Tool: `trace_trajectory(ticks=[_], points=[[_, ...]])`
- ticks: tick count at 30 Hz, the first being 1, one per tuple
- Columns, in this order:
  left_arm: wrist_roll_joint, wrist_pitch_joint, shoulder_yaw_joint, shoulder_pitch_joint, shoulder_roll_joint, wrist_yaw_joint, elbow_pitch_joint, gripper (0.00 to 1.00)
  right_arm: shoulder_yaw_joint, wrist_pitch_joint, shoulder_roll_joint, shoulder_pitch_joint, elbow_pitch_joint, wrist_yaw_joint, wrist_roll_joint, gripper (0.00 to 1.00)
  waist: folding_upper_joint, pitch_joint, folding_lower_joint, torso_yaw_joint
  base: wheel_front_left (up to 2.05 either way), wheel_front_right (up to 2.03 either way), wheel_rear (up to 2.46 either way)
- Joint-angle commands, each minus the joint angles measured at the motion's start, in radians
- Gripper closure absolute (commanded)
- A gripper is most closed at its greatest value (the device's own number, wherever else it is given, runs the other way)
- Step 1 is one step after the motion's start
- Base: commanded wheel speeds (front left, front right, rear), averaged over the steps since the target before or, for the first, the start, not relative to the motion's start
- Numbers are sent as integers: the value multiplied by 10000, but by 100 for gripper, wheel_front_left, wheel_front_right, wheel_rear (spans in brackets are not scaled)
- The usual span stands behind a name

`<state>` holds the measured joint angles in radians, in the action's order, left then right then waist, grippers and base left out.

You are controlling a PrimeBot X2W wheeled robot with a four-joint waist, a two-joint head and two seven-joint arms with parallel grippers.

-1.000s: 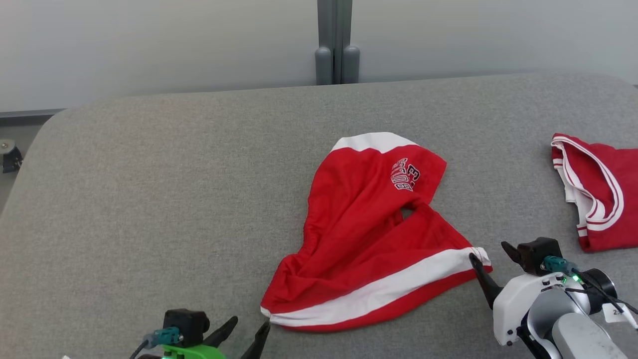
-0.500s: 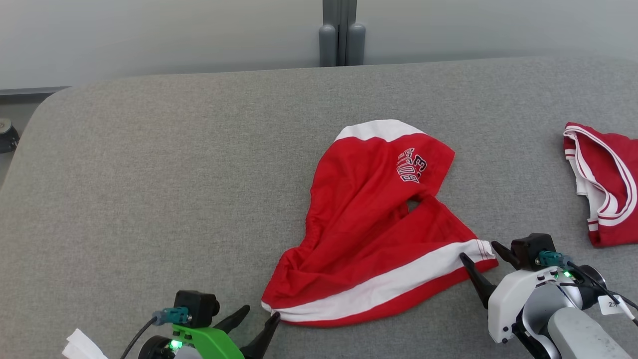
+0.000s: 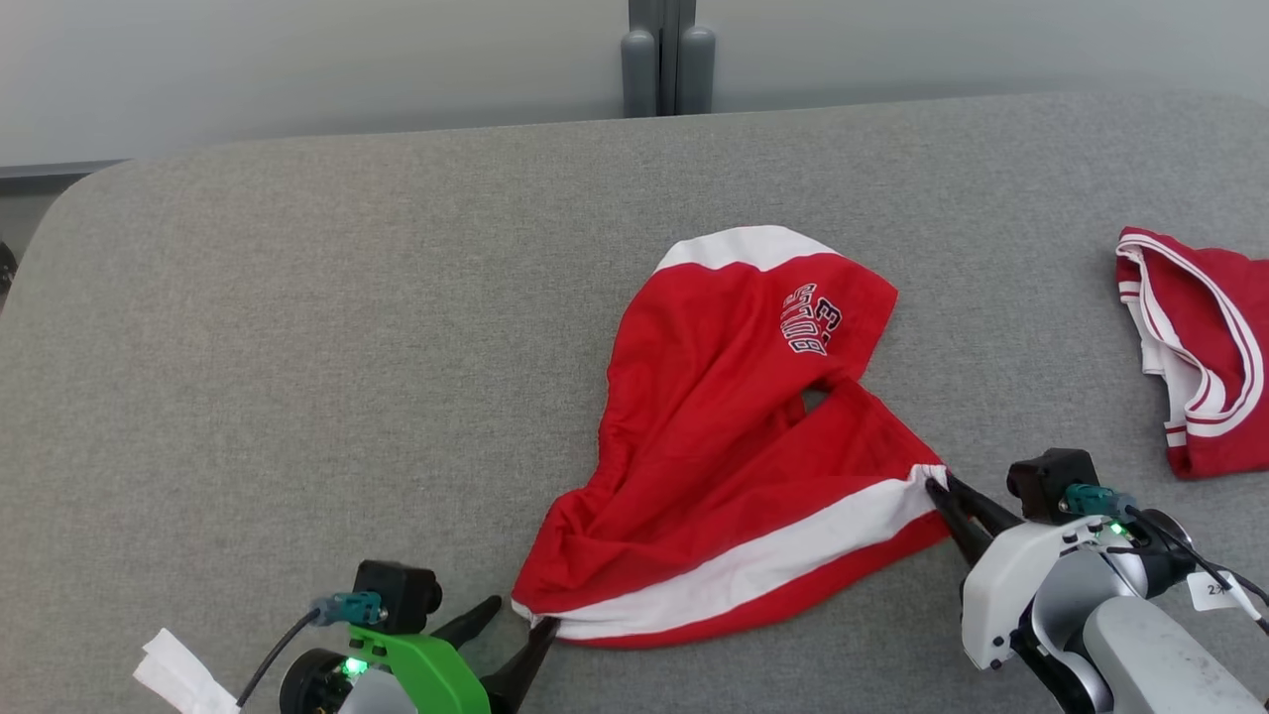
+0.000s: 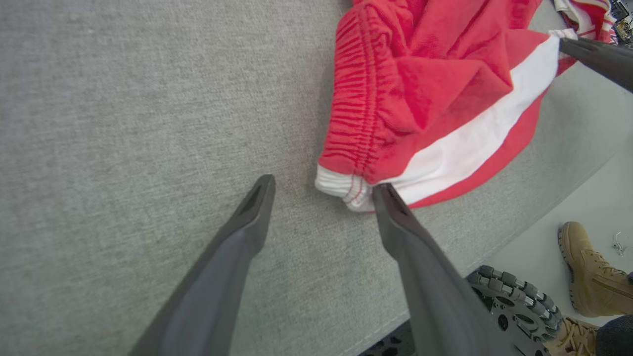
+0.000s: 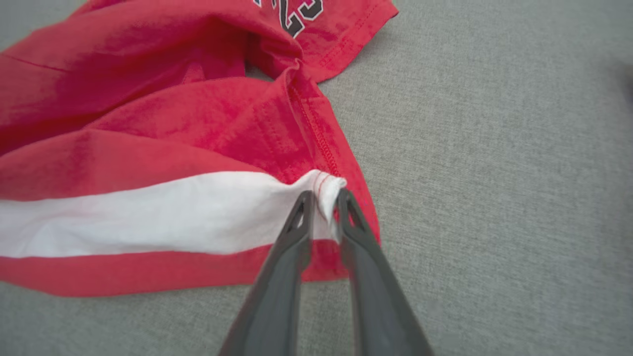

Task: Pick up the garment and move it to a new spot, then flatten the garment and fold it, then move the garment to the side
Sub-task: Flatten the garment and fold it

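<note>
Fingers point(image 5: 292, 247) of right gripper point(image 5: 324, 200) pinch the white-band corner of the red garment point(image 3: 734, 446), which lies crumpled at centre-right of the head view on the grey surface point(image 3: 347, 347). Left gripper point(image 4: 324, 185) is spread, one tip touching the waistband corner. Judgement: pickup barely begun; moving, flattening, folding and setting aside all remain.

Grey table point(image 3: 297, 347): red shorts point(image 3: 714, 476), second red garment point(image 3: 1214, 337).
</note>
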<state>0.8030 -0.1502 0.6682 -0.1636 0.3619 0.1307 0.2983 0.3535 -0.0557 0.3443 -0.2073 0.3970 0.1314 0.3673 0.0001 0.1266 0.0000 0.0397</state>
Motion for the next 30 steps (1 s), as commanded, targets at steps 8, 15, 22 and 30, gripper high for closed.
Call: trace_trajectory(ticks=[8, 15, 22, 30], points=[[756, 369, 1003, -645, 271, 0, 179, 84, 120, 165, 211, -230, 113, -16, 360, 100, -1, 21, 0, -158, 0, 0, 0], [1478, 797, 1655, -860, 612, 0, -225, 100, -339, 479, 446, 66, -54, -17, 687, 100, -1, -253, 0, -300, 0, 0, 0], [2287, 1254, 1379, -698, 1118, 0, -2209, 100, -1457, 704, 666, 901, -1704, -16, 1586, 100, -1, -640, 0, -470, 0, 0, 0], [2645, 614, 805, -883, 2003, -642, -6158, 100, -3824, -171, 839, 2211, -5931, -16, 2663, 100, -1, -682, 0, -658, 0, 0, 0]])
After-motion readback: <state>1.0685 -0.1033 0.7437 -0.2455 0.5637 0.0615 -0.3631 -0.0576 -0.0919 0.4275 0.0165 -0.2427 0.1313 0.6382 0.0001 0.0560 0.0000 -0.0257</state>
